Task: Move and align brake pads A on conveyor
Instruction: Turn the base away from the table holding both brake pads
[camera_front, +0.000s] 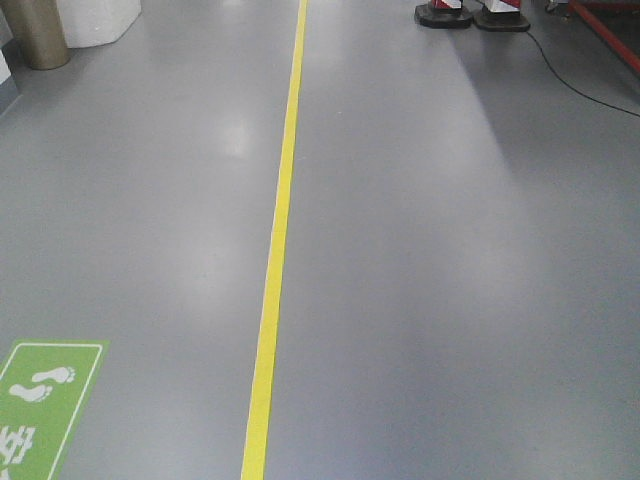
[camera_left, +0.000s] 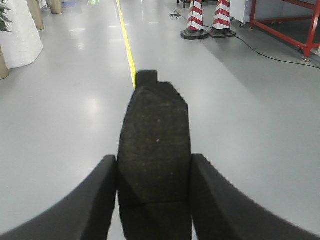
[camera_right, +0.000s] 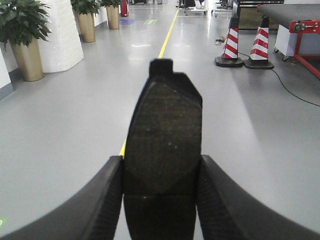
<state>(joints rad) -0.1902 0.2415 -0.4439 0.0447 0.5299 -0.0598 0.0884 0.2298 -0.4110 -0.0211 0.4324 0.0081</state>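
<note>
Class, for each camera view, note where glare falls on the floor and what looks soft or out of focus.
Exterior front view: pale glare patches on the grey floor, yellow line sharp. Left wrist view: glare patch left of the brake pad; fingers slightly soft. Right wrist view: other brake pad dark but textured; traffic cones behind crisp.

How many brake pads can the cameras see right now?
2. One brake pad is clamped in the left gripper; the other brake pad in the right gripper. Others may be out of view.
</note>
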